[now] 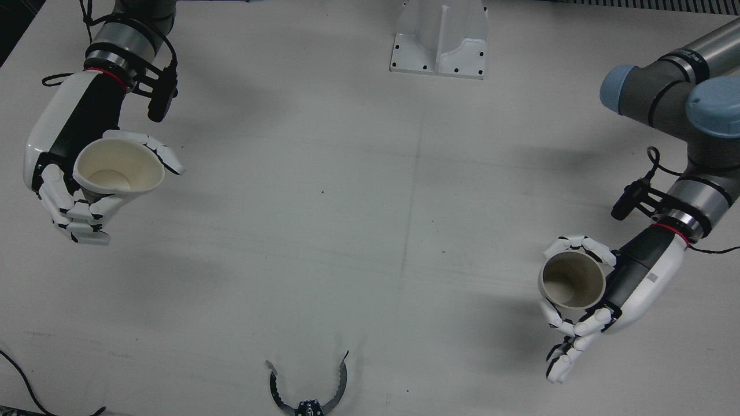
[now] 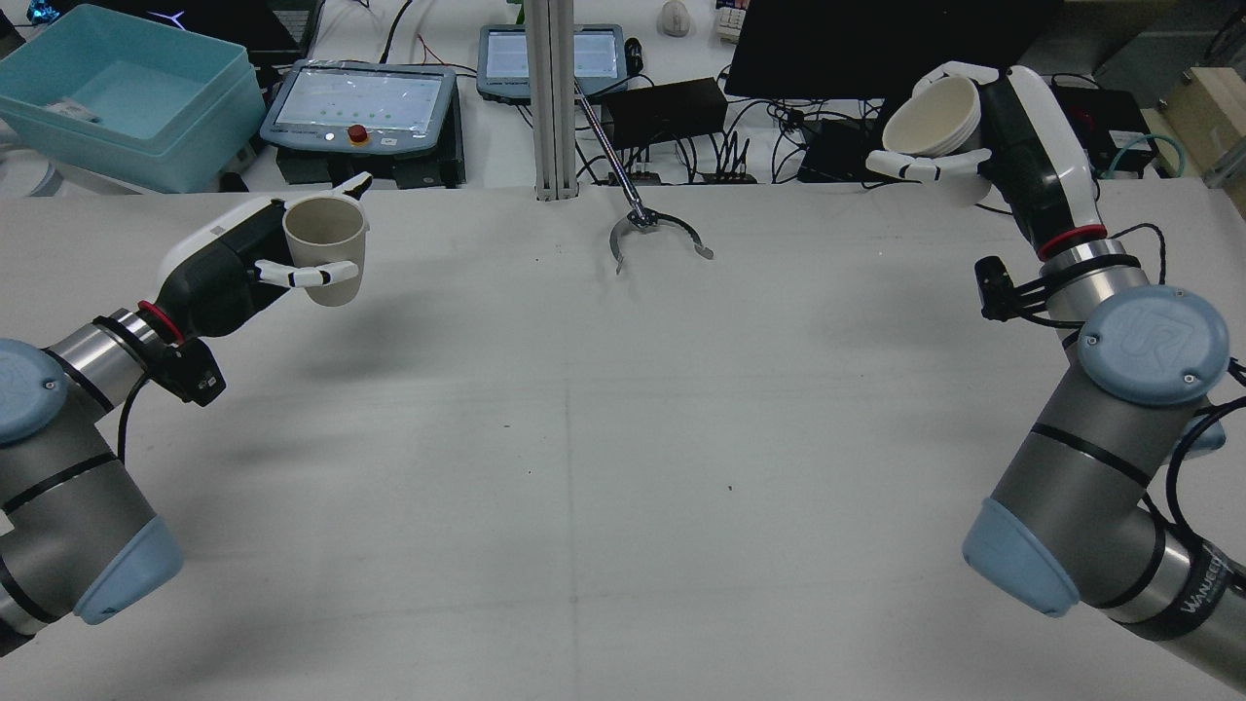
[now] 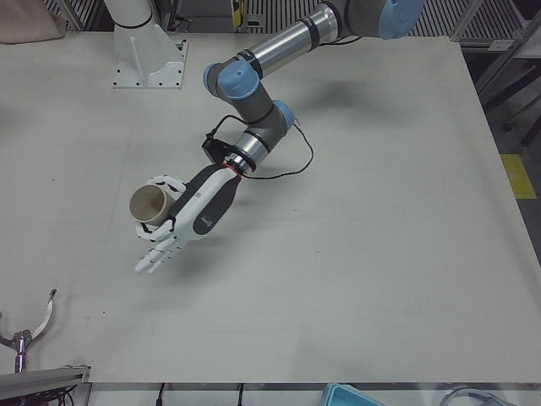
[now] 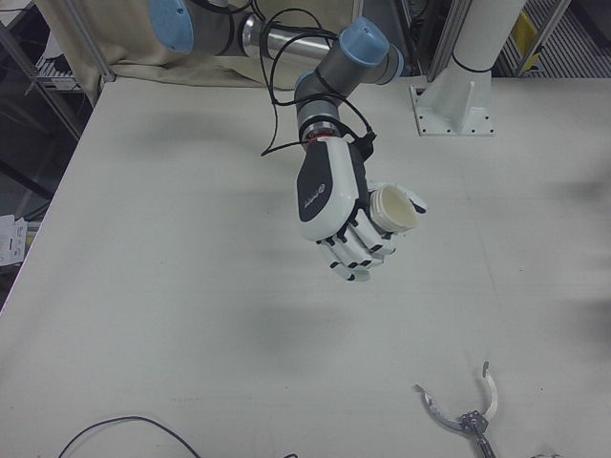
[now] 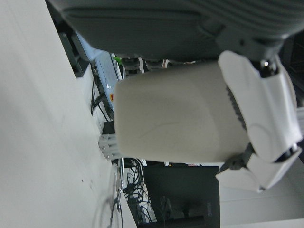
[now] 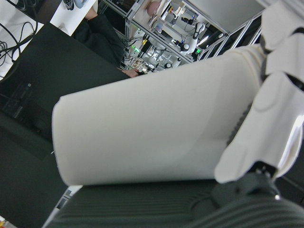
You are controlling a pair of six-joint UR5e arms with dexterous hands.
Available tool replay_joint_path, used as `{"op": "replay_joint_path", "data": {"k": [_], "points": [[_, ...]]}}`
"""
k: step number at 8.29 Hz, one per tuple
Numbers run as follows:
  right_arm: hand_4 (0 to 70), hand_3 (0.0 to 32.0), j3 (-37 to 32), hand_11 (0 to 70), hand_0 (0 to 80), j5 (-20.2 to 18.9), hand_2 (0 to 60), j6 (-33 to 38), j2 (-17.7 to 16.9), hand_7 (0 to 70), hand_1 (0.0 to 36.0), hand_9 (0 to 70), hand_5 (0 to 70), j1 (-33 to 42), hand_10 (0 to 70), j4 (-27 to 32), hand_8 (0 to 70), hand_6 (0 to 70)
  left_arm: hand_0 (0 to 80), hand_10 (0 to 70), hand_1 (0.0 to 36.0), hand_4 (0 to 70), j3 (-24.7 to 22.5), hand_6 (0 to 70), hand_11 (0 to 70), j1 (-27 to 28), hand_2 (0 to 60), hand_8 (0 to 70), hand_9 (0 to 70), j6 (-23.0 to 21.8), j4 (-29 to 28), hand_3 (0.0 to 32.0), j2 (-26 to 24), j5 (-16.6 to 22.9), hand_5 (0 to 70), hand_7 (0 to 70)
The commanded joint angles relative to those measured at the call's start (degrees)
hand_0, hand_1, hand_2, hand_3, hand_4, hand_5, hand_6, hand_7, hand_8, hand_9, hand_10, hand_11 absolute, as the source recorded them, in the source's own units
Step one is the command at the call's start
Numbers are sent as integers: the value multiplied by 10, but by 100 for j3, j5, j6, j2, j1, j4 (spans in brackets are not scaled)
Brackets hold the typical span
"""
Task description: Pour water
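The wide, matte white bench (image 1: 347,231) carries almost nothing: only a small metal claw-shaped tool (image 1: 308,393) lies near its operators' edge, well clear of both arms.

Above the bench, the left robot hand (image 1: 601,294) is wrapped around a beige paper cup (image 1: 572,281), held off the surface on the robot's left half. The cup stands close to upright in the rear view, mouth up, with fingers (image 2: 310,276) curled across its wall just below mid-height. The right robot hand (image 1: 63,167) is closed around a second, whiter paper cup (image 1: 118,166), raised higher over the far right of the bench; that cup is tipped, its mouth turned inward toward the middle. The two cups are well apart.

Whether either cup holds water cannot be told; both interiors look pale and dry from above.

Judging by the thin rims, these cups are light and soft-sided. A hard squeeze would likely buckle the wall and spill the contents, while too loose a hold could let the smooth paper slide. The best hold seems to be around the middle of the wall, fingers spread, with the rim left free as a pouring lip
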Motion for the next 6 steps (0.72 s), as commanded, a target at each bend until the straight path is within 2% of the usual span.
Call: {"op": "replay_joint_path", "data": {"k": [1, 2, 3, 4, 5, 6], "points": [[186, 0, -615, 414, 502, 482, 600, 1218, -62, 604, 270, 626, 700, 134, 275, 75, 458, 456, 401, 47, 360, 238, 42, 22, 91, -830, 600, 11, 24, -291, -474, 0, 1279, -59, 565, 57], [174, 0, -668, 430, 495, 482, 600, 1227, -140, 583, 261, 629, 700, 108, 288, 76, 460, 444, 403, 47, 360, 236, 225, 22, 91, -1129, 600, 12, 26, -283, -1138, 0, 1971, -103, 568, 56], [178, 0, -799, 434, 486, 473, 600, 1253, -176, 578, 247, 634, 685, 64, 292, 76, 463, 439, 397, 47, 360, 231, 566, 19, 91, -1176, 600, 12, 26, -283, -1727, 0, 2283, -373, 555, 53], [178, 0, -869, 430, 485, 473, 600, 1245, -176, 573, 239, 628, 674, -15, 290, 76, 458, 434, 396, 48, 360, 235, 1161, 21, 92, -1167, 600, 13, 27, -283, -2534, 0, 2443, -758, 556, 57], [173, 0, -879, 425, 483, 464, 600, 1219, -203, 564, 230, 621, 664, -42, 286, 67, 453, 426, 389, 48, 360, 238, 1976, 19, 92, -1159, 600, 15, 30, -291, -3464, 0, 2435, -1084, 542, 55], [168, 0, -870, 423, 478, 456, 592, 1219, -290, 557, 221, 615, 654, -77, 284, 58, 448, 419, 379, 48, 360, 237, 2533, 16, 91, -1150, 600, 15, 30, -300, -3978, 0, 2444, -1192, 526, 51]]}}
